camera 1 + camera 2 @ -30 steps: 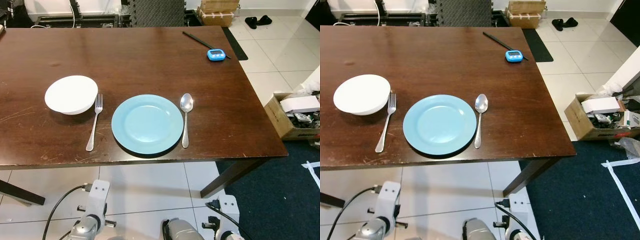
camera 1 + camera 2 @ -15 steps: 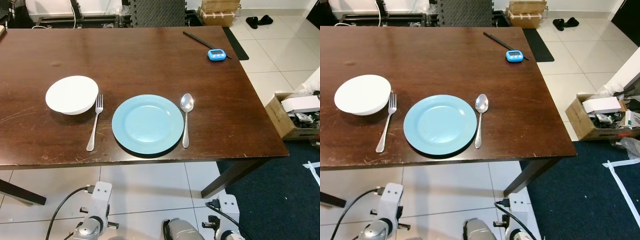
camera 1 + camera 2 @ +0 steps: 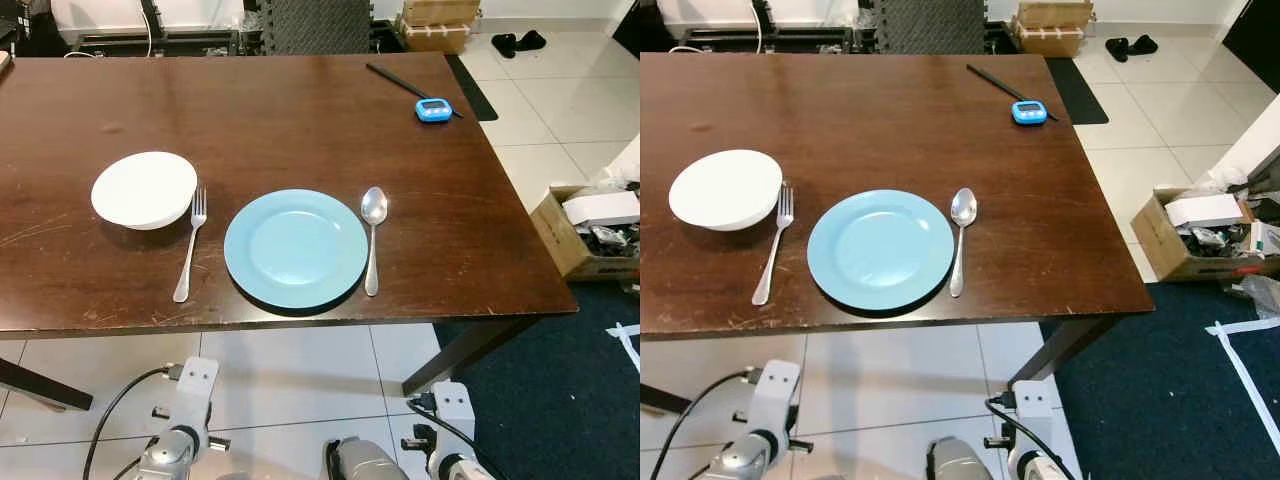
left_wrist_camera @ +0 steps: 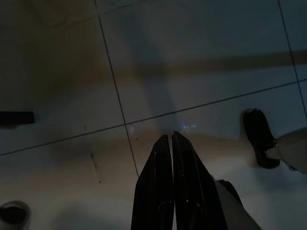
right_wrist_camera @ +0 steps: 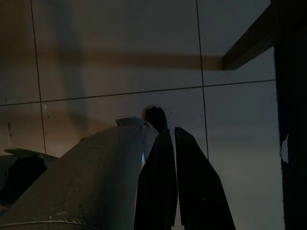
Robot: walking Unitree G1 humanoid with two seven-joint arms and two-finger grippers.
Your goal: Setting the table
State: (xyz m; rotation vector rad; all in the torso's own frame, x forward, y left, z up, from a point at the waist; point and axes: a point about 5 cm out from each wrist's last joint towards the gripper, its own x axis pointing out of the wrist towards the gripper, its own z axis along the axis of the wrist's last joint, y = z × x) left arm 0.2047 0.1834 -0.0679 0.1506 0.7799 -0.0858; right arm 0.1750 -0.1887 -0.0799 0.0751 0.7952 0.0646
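Blue timer (image 3: 433, 109) beside black chopsticks (image 3: 395, 77), far table corner; cardboard box (image 3: 590, 232) on floor.

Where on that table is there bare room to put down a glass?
The wide stretch of table behind the white bowl and blue plate is bare, as is the near right corner beside the spoon. It is crowded along the front, where the fork lies between bowl and plate, and by the blue timer.

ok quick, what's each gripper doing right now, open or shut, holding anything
Left gripper: shut, holding nothing, hanging over the floor tiles.
Right gripper: shut, holding nothing, hanging by the table leg.
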